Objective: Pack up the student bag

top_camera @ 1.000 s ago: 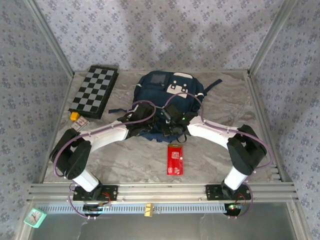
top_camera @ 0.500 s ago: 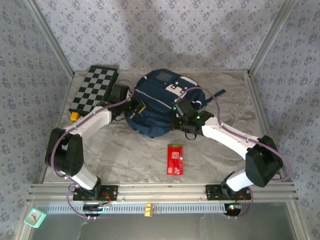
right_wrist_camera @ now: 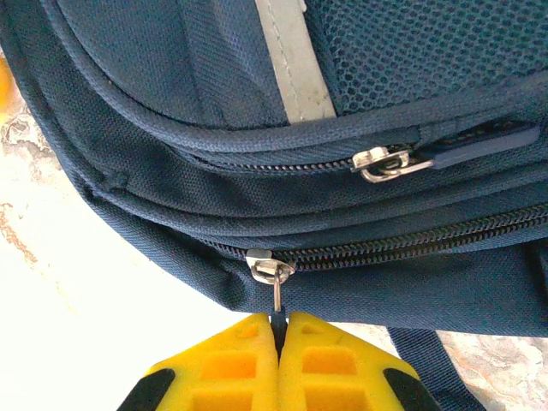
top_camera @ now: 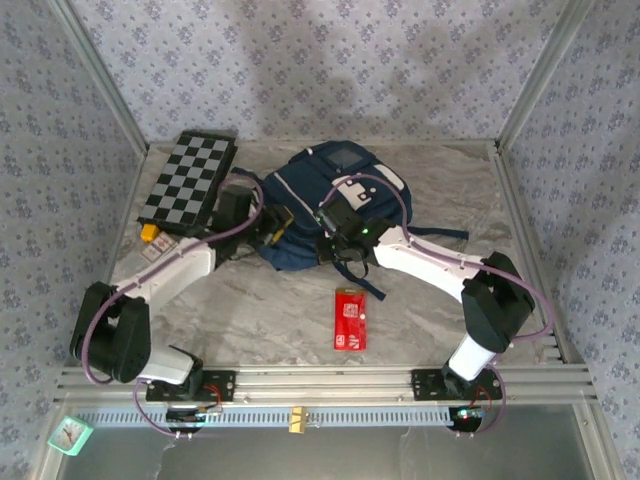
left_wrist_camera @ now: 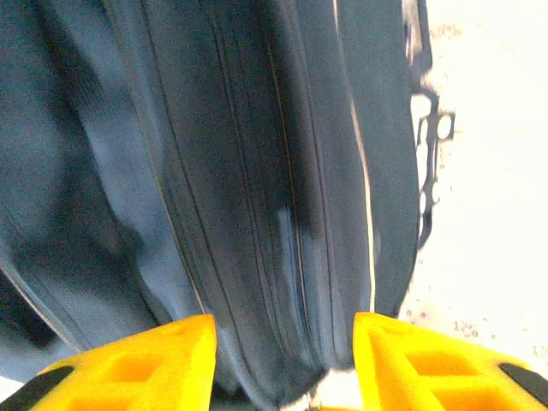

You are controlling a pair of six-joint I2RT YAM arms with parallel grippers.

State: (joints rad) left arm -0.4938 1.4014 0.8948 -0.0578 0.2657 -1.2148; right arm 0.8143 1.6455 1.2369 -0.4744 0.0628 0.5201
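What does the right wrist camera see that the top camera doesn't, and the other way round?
Right wrist view, up close: the right tool shut on the little zipper pull of the student bag, with a second zipper above it and a pale stripe. Top view, from far: the chessboard, the red packet, the left tool at the bag's side, and the table. Shared: the navy bag and the right tool at its near edge.
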